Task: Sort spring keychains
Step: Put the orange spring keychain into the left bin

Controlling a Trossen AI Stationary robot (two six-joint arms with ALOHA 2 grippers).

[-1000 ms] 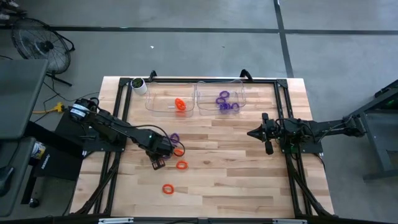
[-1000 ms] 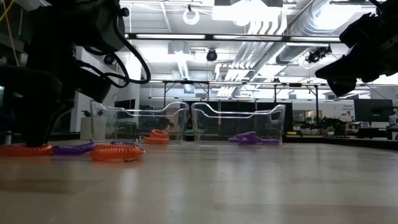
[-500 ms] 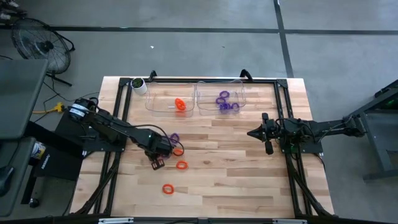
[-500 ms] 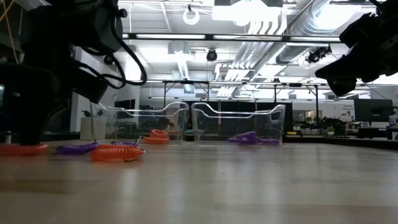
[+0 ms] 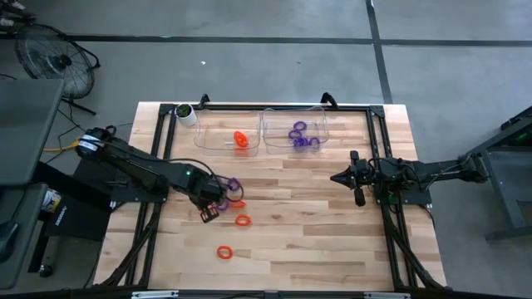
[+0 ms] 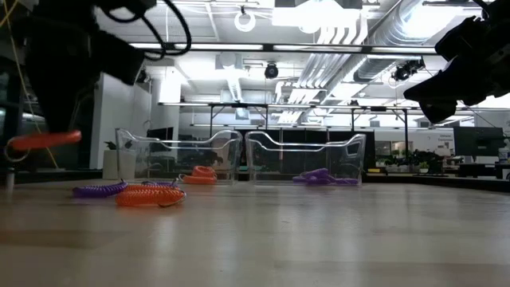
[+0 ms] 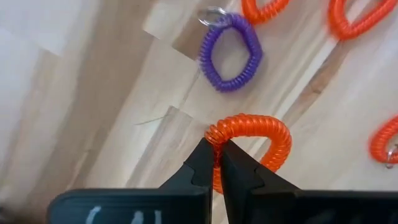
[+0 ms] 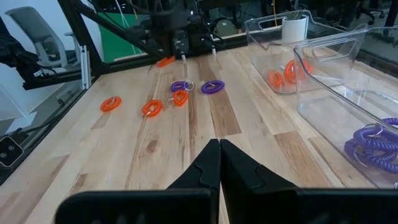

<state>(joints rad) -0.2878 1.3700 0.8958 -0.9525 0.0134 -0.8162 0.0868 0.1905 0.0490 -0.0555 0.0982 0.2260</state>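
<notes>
Sorting's partway: both bins at the table's far edge hold some, left gripper clenched on an orange keychain, several loose on the table

Keychains orange, purple; bins clear

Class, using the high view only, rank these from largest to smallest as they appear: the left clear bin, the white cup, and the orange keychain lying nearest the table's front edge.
1. Left clear bin
2. White cup
3. Orange keychain, only slightly smaller-looking than the cup
</notes>
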